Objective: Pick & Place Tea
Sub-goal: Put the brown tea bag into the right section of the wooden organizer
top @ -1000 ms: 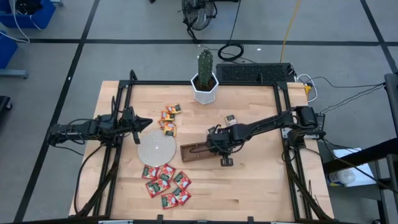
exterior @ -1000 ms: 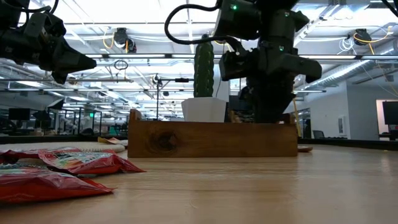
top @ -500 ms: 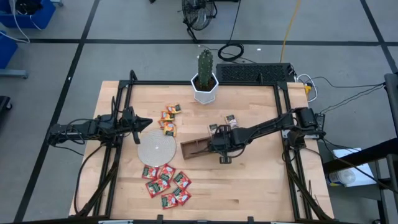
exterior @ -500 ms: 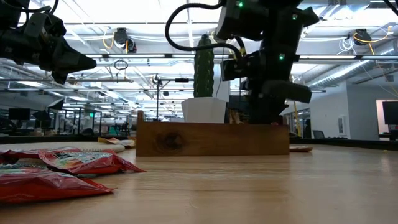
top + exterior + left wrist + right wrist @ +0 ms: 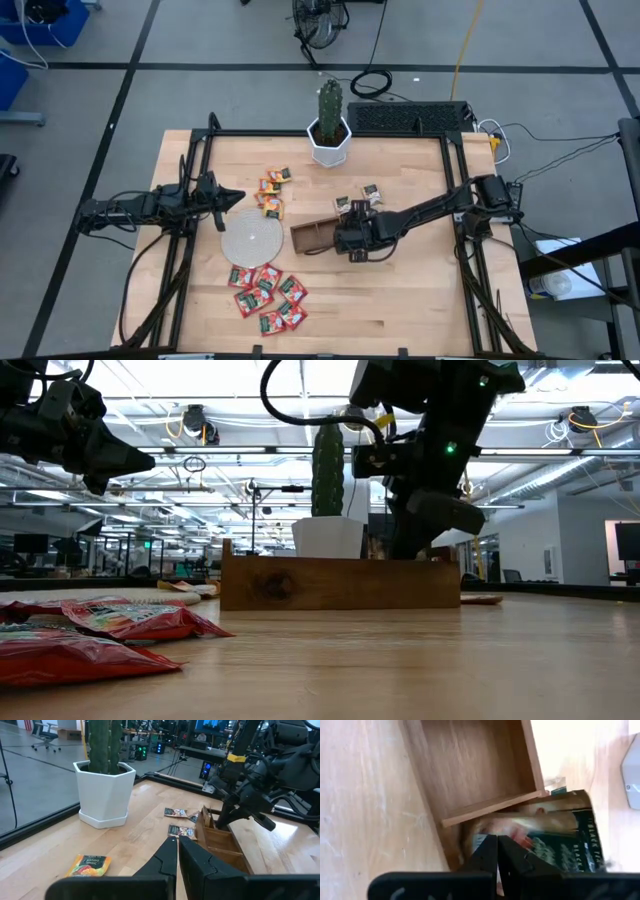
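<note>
The long brown tray (image 5: 312,238) lies askew at the table's middle. My right gripper (image 5: 497,839) is shut and slants down at the tray's right end; in the high view its own arm (image 5: 400,215) covers the fingertips. Two whitish tea sachets (image 5: 345,205) (image 5: 372,192) lie flat on the table just beyond that end. Orange sachets (image 5: 270,195) lie at the far left, and red ones (image 5: 268,292) lie in a heap near the front edge. My left gripper (image 5: 238,197) waits shut at the left, above the table. My right gripper has its shut fingers inside the tray's right end compartment, coming slanting down from the table's right. The fingers hide the exact spot, and I cannot tell whether they touch the tray. The tray lies flat on the table.
A round pale disc (image 5: 250,238) lies left of the tray. A cactus in a white pot (image 5: 329,135) stands at the far edge, with a keyboard (image 5: 410,118) to its right. A dark frame rail (image 5: 300,133) borders the table. Bare wood lies at the front right.
My right gripper has turned at the wrist and swung a little toward the far edge, staying shut. The tray has turned about on the table: its right end has gone toward the far edge, while its left end has stayed nearly in place. A whitish sachet has come out from under the arm.
</note>
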### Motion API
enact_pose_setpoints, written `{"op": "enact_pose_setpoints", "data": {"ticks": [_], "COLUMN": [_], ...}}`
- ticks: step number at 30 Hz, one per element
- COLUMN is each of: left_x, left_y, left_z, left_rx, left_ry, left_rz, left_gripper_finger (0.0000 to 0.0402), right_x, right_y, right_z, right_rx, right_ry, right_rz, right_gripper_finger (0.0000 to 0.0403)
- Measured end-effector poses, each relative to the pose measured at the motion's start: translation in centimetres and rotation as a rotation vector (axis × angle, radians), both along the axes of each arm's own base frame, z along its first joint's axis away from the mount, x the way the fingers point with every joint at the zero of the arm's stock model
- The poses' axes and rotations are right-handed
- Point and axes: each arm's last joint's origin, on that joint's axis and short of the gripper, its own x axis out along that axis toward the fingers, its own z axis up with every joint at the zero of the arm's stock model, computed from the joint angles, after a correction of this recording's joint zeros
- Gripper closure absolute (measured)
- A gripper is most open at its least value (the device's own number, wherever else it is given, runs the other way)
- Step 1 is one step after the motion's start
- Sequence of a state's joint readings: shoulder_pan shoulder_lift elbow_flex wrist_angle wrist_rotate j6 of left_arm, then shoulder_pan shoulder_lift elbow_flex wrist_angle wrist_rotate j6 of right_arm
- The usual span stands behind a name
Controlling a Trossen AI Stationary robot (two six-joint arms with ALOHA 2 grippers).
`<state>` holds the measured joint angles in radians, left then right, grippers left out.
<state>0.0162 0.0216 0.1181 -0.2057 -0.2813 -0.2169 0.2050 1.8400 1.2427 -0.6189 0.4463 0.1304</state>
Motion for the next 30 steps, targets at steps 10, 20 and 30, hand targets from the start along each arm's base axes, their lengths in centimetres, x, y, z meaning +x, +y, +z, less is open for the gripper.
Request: {"op": "enact_pose_setpoints", "data": {"ticks": [10,20,30], "left_x": [0.0,0.0,0.0], "left_y": [0.0,0.0,0.0], "left_z": [0.0,0.0,0.0], "left_rx": [0.0,0.0,0.0], "left_ry": [0.0,0.0,0.0], "left_rz": [0.0,0.0,0.0], "left_gripper_finger": [0.038,0.038,0.038], "right_x": [-0.7,-0.5,-0.4], "right_y": [-0.3,-3.3,-3.2], "right_z": [1.6,0.8,0.3], "right_rx": [0.113,0.201,0.382], "right_ry": [0.012,0.099,0.127], "right_rz": [0.047,0.043,0.064], "right_gripper_finger": [0.0403,0.0403,0.0403]}}
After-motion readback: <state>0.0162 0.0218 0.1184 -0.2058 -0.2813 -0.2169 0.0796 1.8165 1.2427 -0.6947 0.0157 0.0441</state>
